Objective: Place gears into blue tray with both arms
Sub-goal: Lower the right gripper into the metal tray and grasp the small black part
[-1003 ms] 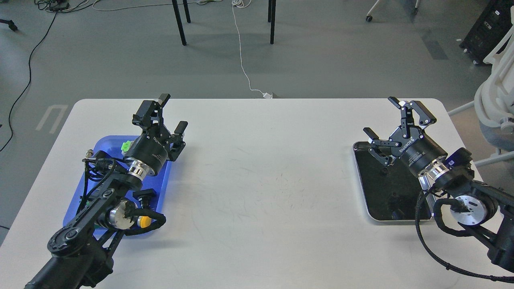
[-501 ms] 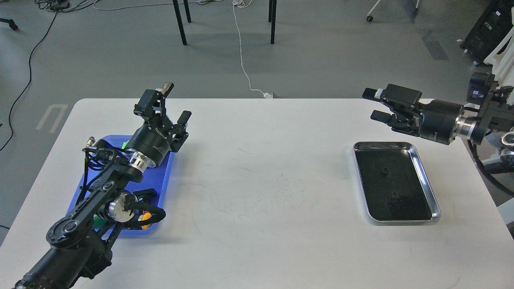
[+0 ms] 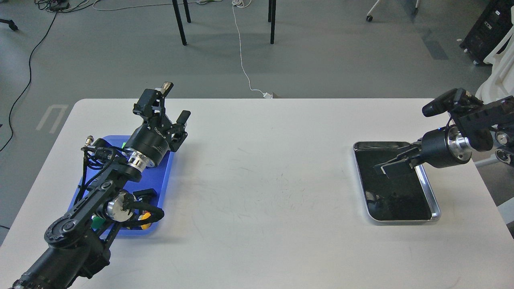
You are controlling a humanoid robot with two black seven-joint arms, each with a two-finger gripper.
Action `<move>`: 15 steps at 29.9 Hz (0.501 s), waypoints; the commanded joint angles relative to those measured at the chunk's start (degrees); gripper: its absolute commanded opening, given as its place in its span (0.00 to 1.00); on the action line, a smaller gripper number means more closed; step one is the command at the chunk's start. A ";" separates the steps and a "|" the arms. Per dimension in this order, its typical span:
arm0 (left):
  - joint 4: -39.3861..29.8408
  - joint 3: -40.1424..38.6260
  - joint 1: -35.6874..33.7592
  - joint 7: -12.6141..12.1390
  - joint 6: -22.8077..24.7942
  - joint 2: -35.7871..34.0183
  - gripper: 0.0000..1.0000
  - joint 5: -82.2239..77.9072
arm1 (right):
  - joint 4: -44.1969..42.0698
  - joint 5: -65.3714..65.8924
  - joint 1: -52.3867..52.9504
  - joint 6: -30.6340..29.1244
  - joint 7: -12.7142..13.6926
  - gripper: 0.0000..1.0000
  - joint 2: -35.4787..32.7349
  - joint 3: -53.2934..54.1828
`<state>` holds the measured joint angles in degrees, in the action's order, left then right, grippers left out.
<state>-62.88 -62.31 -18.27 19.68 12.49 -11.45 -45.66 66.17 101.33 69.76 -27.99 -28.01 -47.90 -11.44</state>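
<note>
The blue tray (image 3: 162, 180) lies at the table's left, mostly covered by my left arm. My left gripper (image 3: 174, 101) hangs above the tray's far right corner, pointing away from me, open with nothing between its fingers. Over on the right, my right gripper (image 3: 382, 167) comes in from the side and reaches low over the far half of the steel tray (image 3: 436, 209). It is seen edge-on, so the gap between its fingers cannot be read. A tiny dark spot that may be a gear (image 3: 394, 196) shows faintly on the tray's black inside. Other gears cannot be made out.
Inside the blue tray are a yellow-capped switch (image 3: 145, 217), a black piece (image 3: 147, 194) and a bit of green cap (image 3: 125, 143). The white table (image 3: 265, 180) spans between the two trays. A white chair (image 3: 500, 68) stands off the right edge.
My right arm swung down from above the table's far right corner to low over the steel tray. The left gripper has barely moved.
</note>
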 commanded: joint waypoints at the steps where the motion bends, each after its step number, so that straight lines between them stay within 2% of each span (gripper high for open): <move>1: -0.14 0.00 0.34 0.01 -0.01 -0.15 0.98 0.05 | -0.43 3.00 0.11 -0.01 0.01 0.95 0.61 -4.20; 9: -0.66 -0.18 0.34 0.10 -0.01 -0.24 0.98 0.40 | -4.29 3.18 -0.06 -0.01 0.01 0.89 4.92 -6.93; 15: -0.75 -0.09 0.34 0.10 -0.10 -0.41 0.98 0.92 | -6.58 3.09 -0.33 -0.01 0.01 0.72 7.56 -7.20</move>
<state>-63.61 -62.45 -17.93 19.77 12.44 -11.70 -44.75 60.15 104.49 69.51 -27.99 -27.99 -41.18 -18.57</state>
